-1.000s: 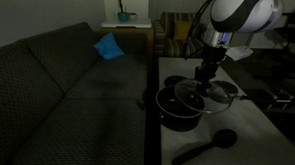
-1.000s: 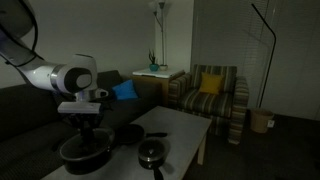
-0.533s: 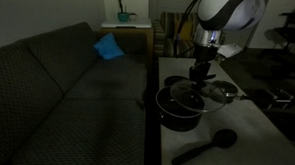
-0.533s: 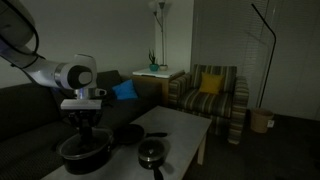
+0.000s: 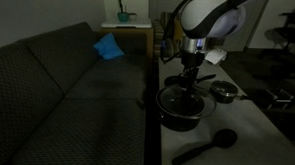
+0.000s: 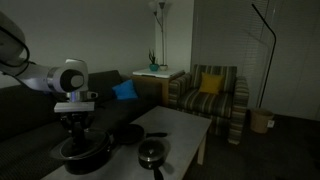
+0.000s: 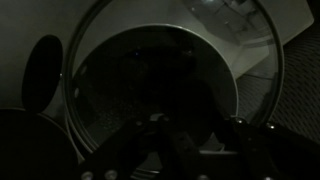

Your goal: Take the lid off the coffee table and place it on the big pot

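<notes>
Above the pot (image 5: 181,108), the gripper (image 5: 189,74) is hanging with its jaws pinched narrowly on the lid (image 5: 185,90), apparently at the centre knob, though the wrist view is too dark to show the grip clearly. Over the last second the arm has been sliding from the saucepan (image 5: 224,92) side of the pot toward its middle, carrying the lid along. In the wrist view the lid (image 7: 175,70) is over the pot's mouth but overhanging one side, so it is off the counter (image 5: 241,122) but not yet centred. Centring, lowering and releasing is probably all that is remaining.
</notes>
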### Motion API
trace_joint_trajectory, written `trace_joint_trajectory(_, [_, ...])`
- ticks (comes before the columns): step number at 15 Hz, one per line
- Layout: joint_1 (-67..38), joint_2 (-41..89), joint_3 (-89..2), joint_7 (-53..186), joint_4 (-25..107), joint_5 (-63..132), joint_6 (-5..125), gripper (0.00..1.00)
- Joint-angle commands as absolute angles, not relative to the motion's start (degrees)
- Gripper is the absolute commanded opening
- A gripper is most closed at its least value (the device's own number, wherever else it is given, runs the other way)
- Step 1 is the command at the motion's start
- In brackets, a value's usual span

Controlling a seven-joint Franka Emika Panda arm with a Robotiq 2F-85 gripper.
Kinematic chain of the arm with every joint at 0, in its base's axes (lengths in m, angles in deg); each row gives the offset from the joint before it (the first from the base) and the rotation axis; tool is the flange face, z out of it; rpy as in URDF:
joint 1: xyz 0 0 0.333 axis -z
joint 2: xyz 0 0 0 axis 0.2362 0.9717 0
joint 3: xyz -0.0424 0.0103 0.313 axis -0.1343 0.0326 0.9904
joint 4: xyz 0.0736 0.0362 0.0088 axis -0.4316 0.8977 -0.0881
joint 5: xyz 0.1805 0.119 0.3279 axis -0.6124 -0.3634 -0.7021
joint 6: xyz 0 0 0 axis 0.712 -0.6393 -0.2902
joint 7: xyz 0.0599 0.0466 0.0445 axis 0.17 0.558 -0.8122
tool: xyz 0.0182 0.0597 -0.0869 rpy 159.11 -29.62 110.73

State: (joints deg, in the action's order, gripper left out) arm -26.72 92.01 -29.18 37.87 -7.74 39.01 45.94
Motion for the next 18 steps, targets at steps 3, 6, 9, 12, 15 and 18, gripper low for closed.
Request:
trace_joint_trajectory(3, [-29.4,92.4,-29.6,36.3,-10.0,37.7,45.7,0.14])
trace_joint_trajectory(6, [-29.9,92.4,-30.5,37.5,-10.2,37.9,47.2,0.14])
trace_joint_trajectory(9, [-29.0,92.4,-31.0,37.8,-10.5,37.6,48.7,0.14])
trace_joint_trajectory(12, [-28.0,92.4,-31.4,38.3,-10.4,37.3,50.3,0.14])
trace_joint_trajectory(15, [-28.1,92.4,-31.6,38.2,-9.8,37.4,49.6,0.39])
trace_joint_trajectory(18, [-27.9,92.4,-31.6,38.2,-9.8,37.3,49.7,0.39])
